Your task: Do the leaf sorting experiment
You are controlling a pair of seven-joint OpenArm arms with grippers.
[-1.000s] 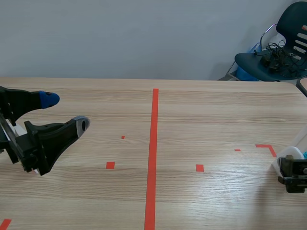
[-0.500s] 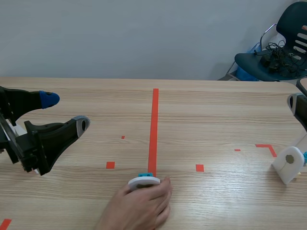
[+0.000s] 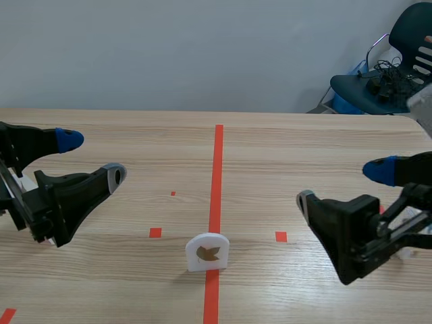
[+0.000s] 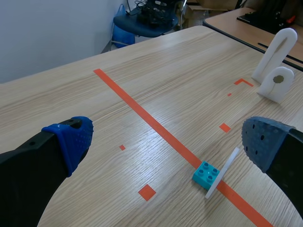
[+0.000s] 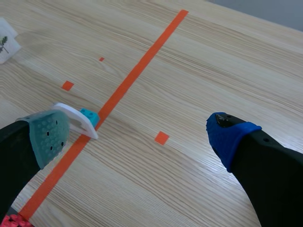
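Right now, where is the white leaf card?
In the scene view the leaf card stands upright on the red tape line, close to the robot, roughly midway between the left gripper and right gripper.

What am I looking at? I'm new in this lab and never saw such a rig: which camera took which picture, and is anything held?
These are two black robot arms at a wooden table, filmed by three cameras. The wide picture is from between the arms: the left gripper and the right gripper both stand open, holding nothing. The other two pictures come from a camera on each wrist, looking past that arm's own padded fingers. On the orange-red tape line stands a white arched card with a brown leaf picture, a teal toy brick against its back. The left wrist view shows a short white arched piece beside a tall white arched piece, farther off.
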